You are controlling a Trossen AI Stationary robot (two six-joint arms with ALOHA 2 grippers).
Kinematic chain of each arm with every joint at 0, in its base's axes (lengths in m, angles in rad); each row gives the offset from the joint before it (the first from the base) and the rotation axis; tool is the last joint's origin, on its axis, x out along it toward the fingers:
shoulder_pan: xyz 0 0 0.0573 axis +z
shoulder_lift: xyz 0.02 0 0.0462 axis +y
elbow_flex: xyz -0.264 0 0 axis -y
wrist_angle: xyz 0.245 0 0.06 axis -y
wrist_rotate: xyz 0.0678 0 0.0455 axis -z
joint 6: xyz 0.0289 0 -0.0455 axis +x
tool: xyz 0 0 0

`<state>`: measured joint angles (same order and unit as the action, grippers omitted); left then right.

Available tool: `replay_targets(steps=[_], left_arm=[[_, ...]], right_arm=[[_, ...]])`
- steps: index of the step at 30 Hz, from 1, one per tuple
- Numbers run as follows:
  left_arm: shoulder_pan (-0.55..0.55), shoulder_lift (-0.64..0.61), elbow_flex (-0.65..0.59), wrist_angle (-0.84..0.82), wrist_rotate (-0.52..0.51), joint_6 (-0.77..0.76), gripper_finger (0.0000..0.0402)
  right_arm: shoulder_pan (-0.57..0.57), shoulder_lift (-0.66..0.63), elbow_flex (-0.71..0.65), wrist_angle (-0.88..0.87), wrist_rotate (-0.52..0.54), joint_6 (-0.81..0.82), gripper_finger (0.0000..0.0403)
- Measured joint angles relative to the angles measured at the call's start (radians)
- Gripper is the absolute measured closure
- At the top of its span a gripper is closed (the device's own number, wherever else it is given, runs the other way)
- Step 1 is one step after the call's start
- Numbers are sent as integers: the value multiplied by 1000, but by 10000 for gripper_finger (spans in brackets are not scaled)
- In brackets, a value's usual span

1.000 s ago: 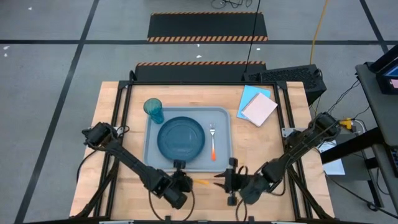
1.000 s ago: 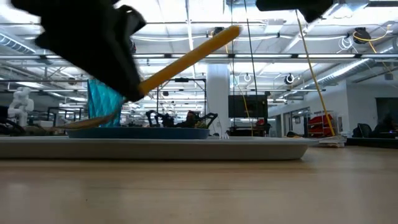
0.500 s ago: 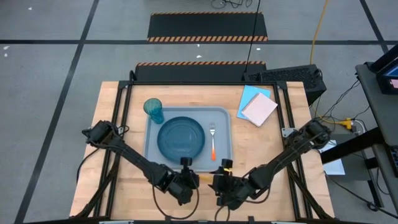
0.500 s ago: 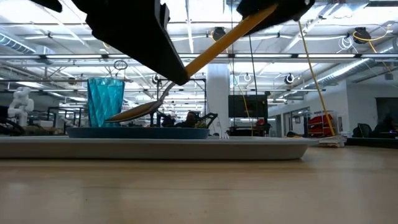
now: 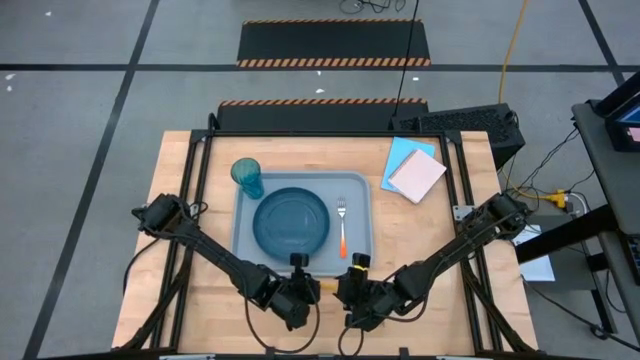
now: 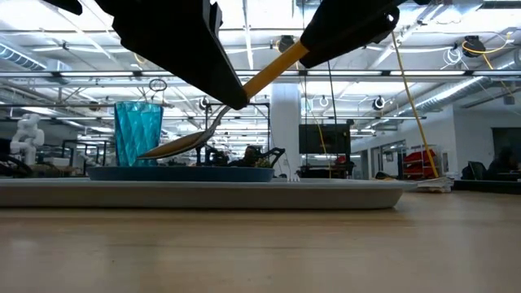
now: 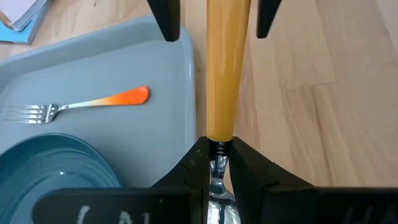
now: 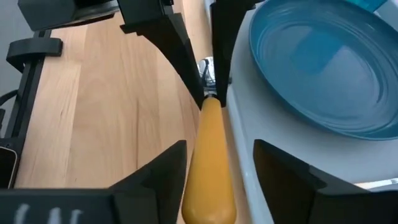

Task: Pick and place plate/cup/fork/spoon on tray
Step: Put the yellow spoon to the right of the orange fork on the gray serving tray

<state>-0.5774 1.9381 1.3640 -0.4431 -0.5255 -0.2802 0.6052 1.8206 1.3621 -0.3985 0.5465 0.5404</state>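
The spoon (image 6: 244, 85) hangs in the air just off the tray's near rim, its silver bowl (image 6: 175, 146) low and its yellow handle (image 5: 326, 290) rising toward the table's right. My left gripper (image 5: 304, 291) is shut on it. My right gripper (image 5: 350, 290) is open, with one finger on each side of the handle's free end (image 8: 208, 186). The dark blue plate (image 5: 290, 222) and the fork (image 5: 342, 228) lie on the grey-blue tray (image 5: 366, 186). The teal cup (image 5: 247, 177) stands at the tray's far left corner. My left gripper pinches the spoon's metal neck (image 7: 216, 163), right where the yellow handle begins, between its two fingers (image 7: 193, 171). The spoon runs crosswise to the fingers. It is lifted clear of the table and tilted, with the bowl end lower than the handle end.
A light blue sheet with a pale notebook (image 5: 415, 170) lies at the table's far right. Bare wood shows to the left and right of the tray and along the near edge. Both arms are close together at the near middle.
My left gripper has carried the spoon a little toward the table's right and lifted it. My right gripper has gone toward the table's left, up to the left gripper, until its open fingers stand on either side of the handle's free end.
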Motion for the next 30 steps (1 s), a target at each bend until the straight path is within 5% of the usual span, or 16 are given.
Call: replay_targets(steps=[13, 22, 30], left_arm=[[0, 0, 0, 0, -2, 9, 355], [0, 0, 0, 27, 13, -9, 354], [-4, -24, 1, 49, 20, -48, 272]], right_arm=[[1, 0, 0, 5, -24, -29, 336], [2, 0, 0, 5, -25, -29, 331], [12, -1, 0, -10, -23, 3, 344]])
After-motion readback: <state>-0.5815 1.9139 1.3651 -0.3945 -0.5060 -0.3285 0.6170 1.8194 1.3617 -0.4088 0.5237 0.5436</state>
